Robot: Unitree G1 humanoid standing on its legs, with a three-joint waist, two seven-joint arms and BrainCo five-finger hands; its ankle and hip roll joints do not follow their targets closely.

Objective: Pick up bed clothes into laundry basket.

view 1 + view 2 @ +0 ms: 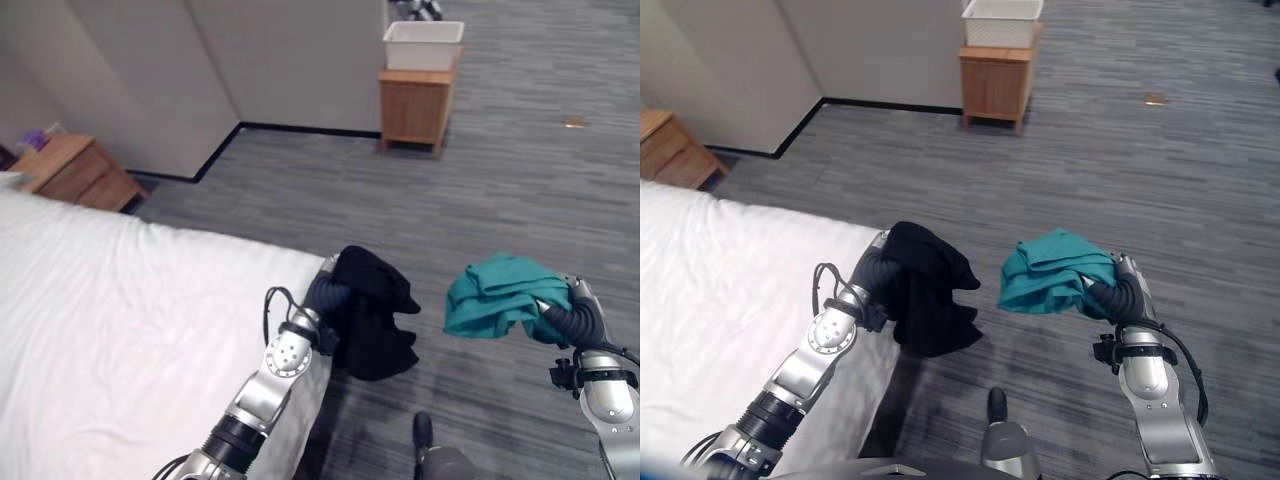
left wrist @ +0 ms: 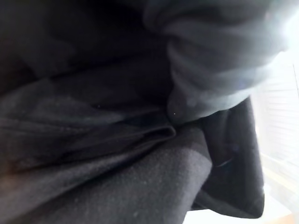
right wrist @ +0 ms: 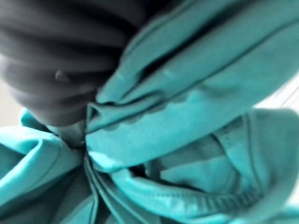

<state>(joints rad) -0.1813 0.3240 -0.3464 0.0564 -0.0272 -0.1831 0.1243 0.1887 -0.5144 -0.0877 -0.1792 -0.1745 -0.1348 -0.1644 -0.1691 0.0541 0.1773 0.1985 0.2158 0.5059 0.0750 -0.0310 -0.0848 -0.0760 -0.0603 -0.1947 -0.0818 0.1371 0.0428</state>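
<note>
A black garment [image 1: 375, 310] hangs in the air just past the white bed's [image 1: 120, 320] corner, bunched in my left hand [image 1: 325, 293], which is shut on it; dark folds [image 2: 117, 163] crowd the left wrist view. To its right, a teal garment [image 1: 495, 295] is held up over the carpet by my right hand [image 1: 575, 318], shut on it, and its folds [image 3: 187, 116] press against the hand's ribbed cover in the right wrist view. The white laundry basket [image 1: 423, 44] stands far off on a small wooden stand [image 1: 412, 108] by the wall.
Grey carpet stretches between me and the basket. A wooden nightstand [image 1: 75, 170] sits beside the bed at the far left. A small brown scrap [image 1: 574, 122] lies on the floor at the far right.
</note>
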